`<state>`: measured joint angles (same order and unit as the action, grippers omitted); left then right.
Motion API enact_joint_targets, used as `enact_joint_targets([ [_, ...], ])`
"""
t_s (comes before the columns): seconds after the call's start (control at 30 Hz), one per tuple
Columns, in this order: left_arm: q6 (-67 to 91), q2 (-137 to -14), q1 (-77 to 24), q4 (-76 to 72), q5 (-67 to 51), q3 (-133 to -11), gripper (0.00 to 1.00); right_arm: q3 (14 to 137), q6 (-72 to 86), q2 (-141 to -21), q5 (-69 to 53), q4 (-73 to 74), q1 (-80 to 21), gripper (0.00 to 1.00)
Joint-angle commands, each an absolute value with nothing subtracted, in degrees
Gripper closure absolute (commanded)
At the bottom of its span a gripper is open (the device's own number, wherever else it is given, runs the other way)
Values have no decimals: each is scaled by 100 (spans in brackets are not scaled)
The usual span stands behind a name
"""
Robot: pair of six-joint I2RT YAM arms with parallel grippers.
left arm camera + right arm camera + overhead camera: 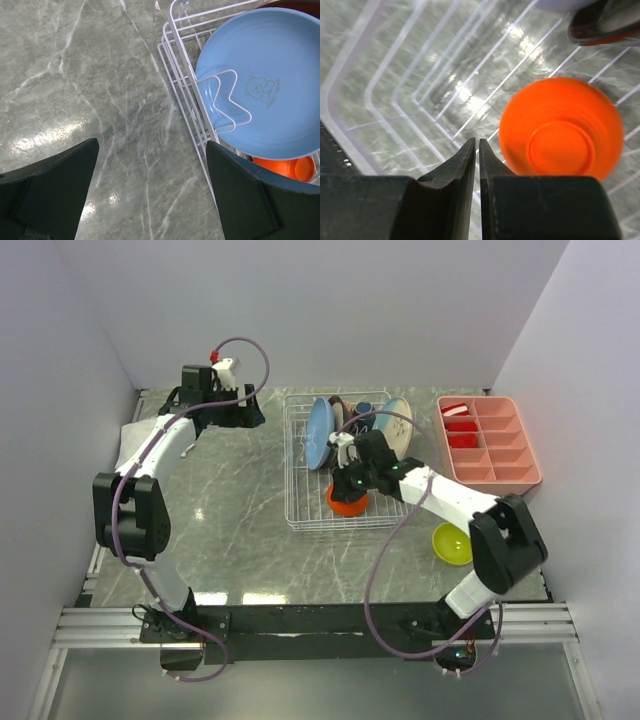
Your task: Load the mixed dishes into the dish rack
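Altogether, three plates, two bowls and one mug can be counted in the top view, together with one dish rack point(300, 510) and one tray. At the far left of the frame a white cloth point(130, 447) is seen at the edge of the grey marble table point(230, 520). The left gripper point(151, 150) is held over bare table in the upper left, just left of the rack, with its fingers spread wide apart and nothing between them. In the middle, the rack holds five things. A light blue plate point(320, 428) printed with a small bear is stood on edge at its upper left, and a dark-rimmed plate point(338, 410) is placed just to the right of it. A dark blue mug point(364, 408) is set at the top edge, and a second pale plate point(398, 425) leans at the upper right. An orange bowl point(347, 503) is seen at the lower middle; it is upturned. The right gripper point(477, 145) is held over the rack's middle, beside the orange bowl, with its fingers pressed together on nothing; part of the rack is hidden by it. A yellow-green bowl point(452, 543) is left on the table at the lower right, outside the rack. At the upper right, a pink compartment tray point(500, 455) holds red pieces point(461, 426) in its upper left compartments.
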<state>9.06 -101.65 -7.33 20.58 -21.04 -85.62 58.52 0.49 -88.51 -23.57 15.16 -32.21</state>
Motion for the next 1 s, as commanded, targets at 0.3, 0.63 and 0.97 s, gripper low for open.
enact_joint_targets([
  [0.3,791,-9457,-729,1934,-2039,-8323,5,6258,-527,-9615,-353,1538,-3129,92],
  [0.63,853,-9518,-756,1854,-2127,-8455,5,6187,-615,-9352,26,1177,-3050,92],
  [0.97,642,-9299,-765,2039,-2074,-8499,4,6152,-1309,-7630,-2829,2635,-2988,55],
])
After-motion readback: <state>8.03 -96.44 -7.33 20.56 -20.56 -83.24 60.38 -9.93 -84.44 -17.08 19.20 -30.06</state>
